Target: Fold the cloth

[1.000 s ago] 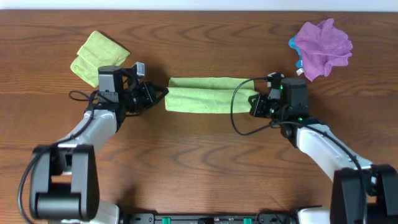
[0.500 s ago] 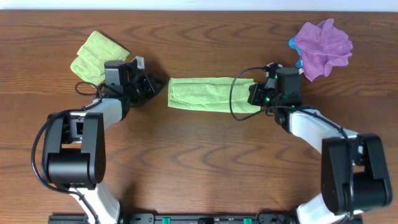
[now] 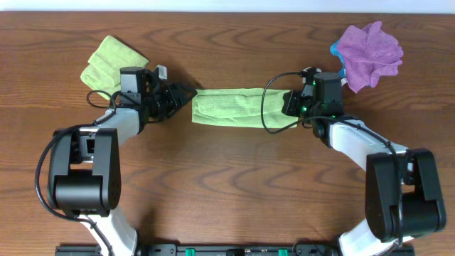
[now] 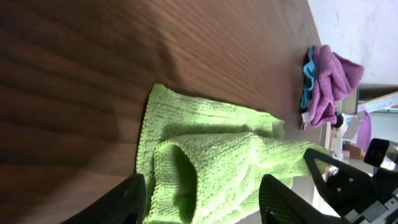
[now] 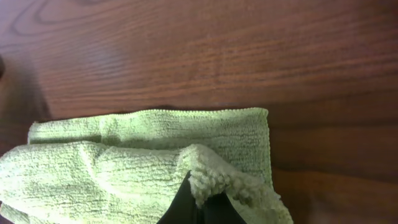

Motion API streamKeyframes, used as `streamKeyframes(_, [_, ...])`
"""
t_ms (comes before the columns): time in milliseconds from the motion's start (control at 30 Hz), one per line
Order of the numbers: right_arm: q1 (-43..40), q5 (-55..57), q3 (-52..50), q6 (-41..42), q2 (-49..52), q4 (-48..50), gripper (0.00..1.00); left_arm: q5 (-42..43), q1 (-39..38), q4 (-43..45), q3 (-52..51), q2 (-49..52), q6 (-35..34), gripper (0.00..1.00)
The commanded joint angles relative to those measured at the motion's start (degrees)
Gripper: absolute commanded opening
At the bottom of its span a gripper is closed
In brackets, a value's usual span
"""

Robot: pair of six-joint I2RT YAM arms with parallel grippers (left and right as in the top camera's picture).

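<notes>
- Cloth point(image 3: 238, 108) lies in the middle of the surface point(image 3: 227, 185) as a narrow band; its long axis runs left to right, from one of your arms to the other
- your left pincer point(image 3: 183, 96) sits just off the band's left end, spread wide and holding nothing; the cloth lies straight ahead of it, so I judge this the free arm for the next grab
- your right pincer point(image 3: 290, 107) is at the right end, closed on a raised fold of the cloth
- against a second ago, both pincers sit nearer the far edge; the left one has let go of the cloth's end; the cloth, then a back strip with a thick roll in front, now reads as one flatter band
</notes>
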Motion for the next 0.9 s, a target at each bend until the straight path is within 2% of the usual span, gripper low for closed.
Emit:
streamKeyframes(0, [0.50,-0.37,1.05,-0.26,0.28,-0.50,0.01,2.60,-0.44,-0.17,0.61,0.52,1.42,0.59])
streamKeyframes(333, [0.50,-0.37,1.05,-0.26,0.28,-0.52,0.01,3.02,-3.54,-1.68,0.61,0.85,1.42,0.58])
streamKeyframes(867, [0.50,-0.37,1.05,-0.28,0.28,-0.57,0.01,-0.74,-5.99,-0.20,0.61,3.17,0.98,0.58])
